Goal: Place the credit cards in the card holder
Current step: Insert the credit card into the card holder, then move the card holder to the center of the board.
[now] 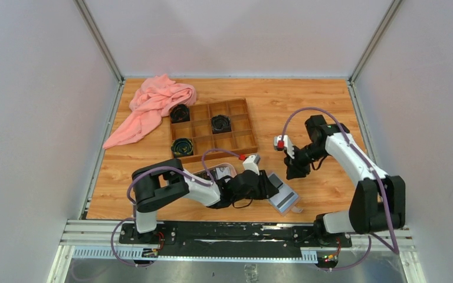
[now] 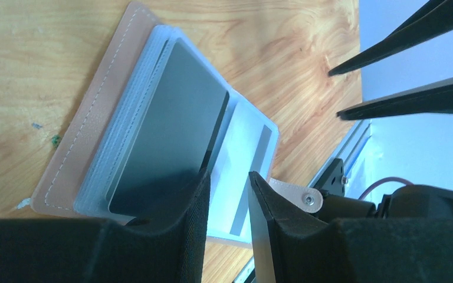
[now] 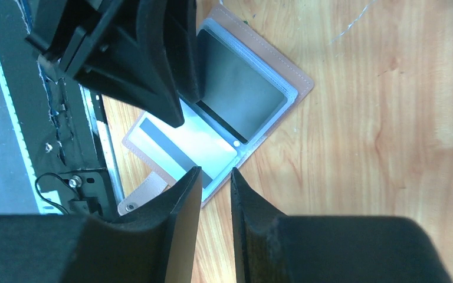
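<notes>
We see the card holder lying open by the near edge of the desk, right of the middle, with a dark card in its clear sleeve. The left tool is down over its fold, jaws narrowly apart and gripping nothing. The right tool hangs above, also narrow and empty.

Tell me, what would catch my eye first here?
The open tan-pink leather-look card holder near the front edge of the wooden table draws the eye, a dark flat card in its clear sleeves, the left gripper right over it. Farther back sit a crumpled pink cloth and a brown wooden compartment box with black coiled items.
</notes>
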Controlling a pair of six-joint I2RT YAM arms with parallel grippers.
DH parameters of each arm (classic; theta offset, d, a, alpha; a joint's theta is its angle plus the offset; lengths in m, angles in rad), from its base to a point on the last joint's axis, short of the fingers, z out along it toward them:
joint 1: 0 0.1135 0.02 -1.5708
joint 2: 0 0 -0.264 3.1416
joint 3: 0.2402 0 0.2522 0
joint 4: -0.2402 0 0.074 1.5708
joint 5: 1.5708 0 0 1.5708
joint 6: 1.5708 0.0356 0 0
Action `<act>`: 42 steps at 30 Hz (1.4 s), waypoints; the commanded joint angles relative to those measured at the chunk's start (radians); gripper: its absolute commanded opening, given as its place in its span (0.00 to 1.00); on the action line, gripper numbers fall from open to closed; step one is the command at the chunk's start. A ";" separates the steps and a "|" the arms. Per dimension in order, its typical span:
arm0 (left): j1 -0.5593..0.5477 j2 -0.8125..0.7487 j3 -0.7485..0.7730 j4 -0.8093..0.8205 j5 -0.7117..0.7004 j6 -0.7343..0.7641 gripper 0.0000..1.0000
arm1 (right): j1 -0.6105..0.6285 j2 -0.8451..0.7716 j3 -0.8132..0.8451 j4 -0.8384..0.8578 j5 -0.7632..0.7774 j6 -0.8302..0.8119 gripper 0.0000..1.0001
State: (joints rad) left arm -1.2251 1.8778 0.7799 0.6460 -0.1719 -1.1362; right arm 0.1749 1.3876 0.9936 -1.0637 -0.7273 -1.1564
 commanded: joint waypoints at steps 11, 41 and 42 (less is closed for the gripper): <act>-0.054 -0.461 -0.125 -0.080 -0.103 0.569 0.34 | -0.039 -0.335 -0.398 -0.091 -0.005 -0.878 0.37; -0.043 -0.600 -0.265 -0.076 -0.076 0.588 0.24 | -0.025 -0.046 -0.333 0.092 0.156 -0.887 0.21; -0.040 -0.556 -0.237 -0.077 -0.074 0.585 0.22 | -0.025 -0.039 -0.328 0.108 0.158 -0.875 0.21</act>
State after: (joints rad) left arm -1.2766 1.1942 0.4500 0.5655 -0.2802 -0.5449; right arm 0.1482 1.3262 0.6312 -1.0203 -0.6010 -2.0567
